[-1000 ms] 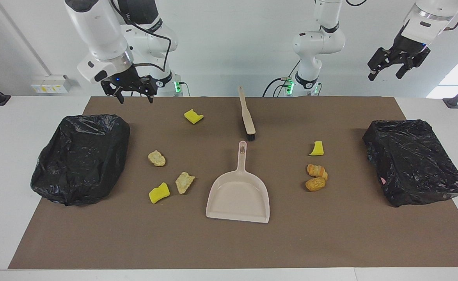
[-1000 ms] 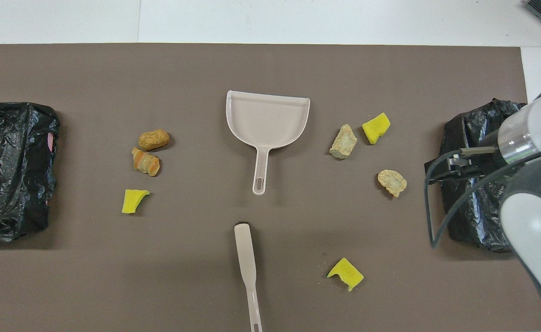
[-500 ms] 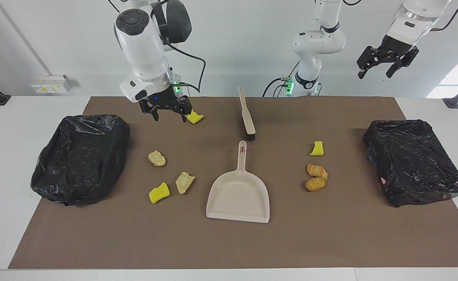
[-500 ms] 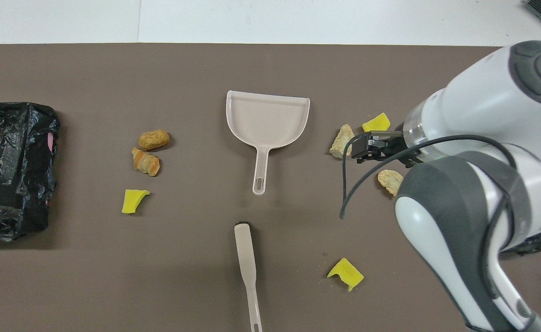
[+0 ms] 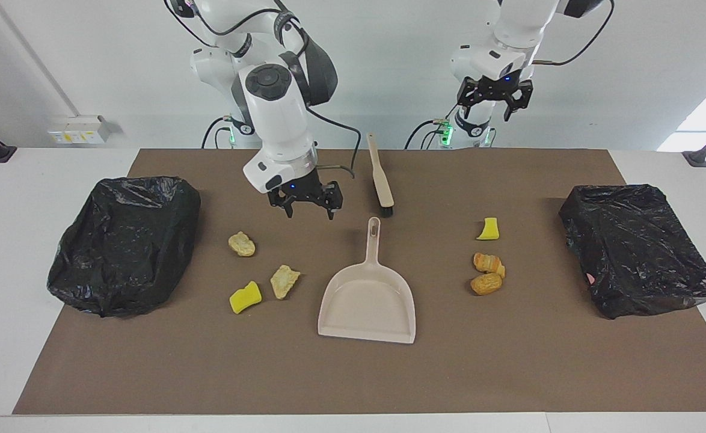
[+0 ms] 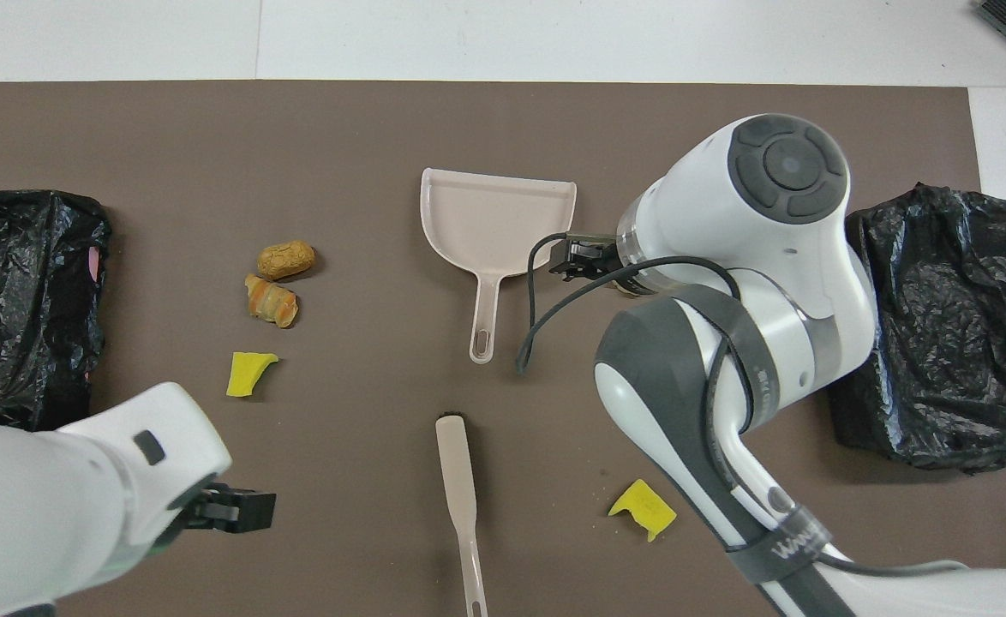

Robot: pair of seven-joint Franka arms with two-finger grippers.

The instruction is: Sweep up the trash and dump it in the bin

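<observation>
Probably a robotics lab: two Franka arms [image 5: 281, 114] at a white table [image 5: 4, 252]

Both views are evenly and brightly lit from above. Soft, faint shadows are cast on the matte brown mat [image 5: 509, 373]. Small glints are seen on the crinkled black plastic bags [image 5: 124, 240]. Focus is sharp throughout.

White table [image 5: 4, 252] carries a brown mat [image 5: 353, 379] covering most of its top; bare white margins show along both ends and the edge farthest from the robots. Plain white wall [image 5: 389, 72] at the robots' end. Wall socket box [image 5: 76, 129] mounted low on it. Bright daylight patch [image 5: 705, 126] by the left arm's end.
</observation>
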